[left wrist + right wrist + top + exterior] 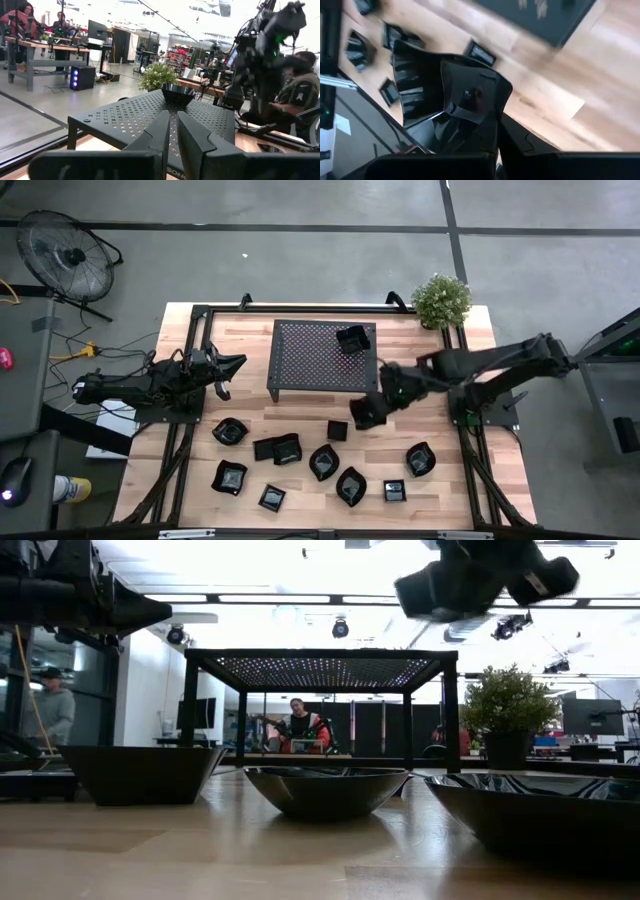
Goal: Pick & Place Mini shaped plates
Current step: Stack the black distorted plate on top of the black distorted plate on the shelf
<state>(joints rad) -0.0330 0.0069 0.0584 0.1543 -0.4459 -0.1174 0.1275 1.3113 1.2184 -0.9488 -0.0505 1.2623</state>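
Observation:
Several small glossy black mini plates lie flat on the wooden table [180,480] in front of the black mesh rack [310,360], among them a leaf-shaped one [323,462] and a square one [337,430]. Another plate [352,338] sits on the rack's top, also seen in the left wrist view [177,93]. My right gripper [366,410] hovers off the rack's near right corner, shut on a mini plate [415,85]. My left gripper [228,366] waits shut at the rack's left side, touching nothing. My right gripper holds the mini plate by its rim [447,107], with one finger [470,95] lying inside the hollow; the other finger is in plain view outside the plate. The plate is lifted clear of the table and tilted, as the low view [470,585] also shows.
A potted plant [441,300] stands at the table's far right corner. The rack stands on thin legs [450,720] with open space beneath. Bare wood lies between the rack and the row of plates. People sit at desks in the room behind.

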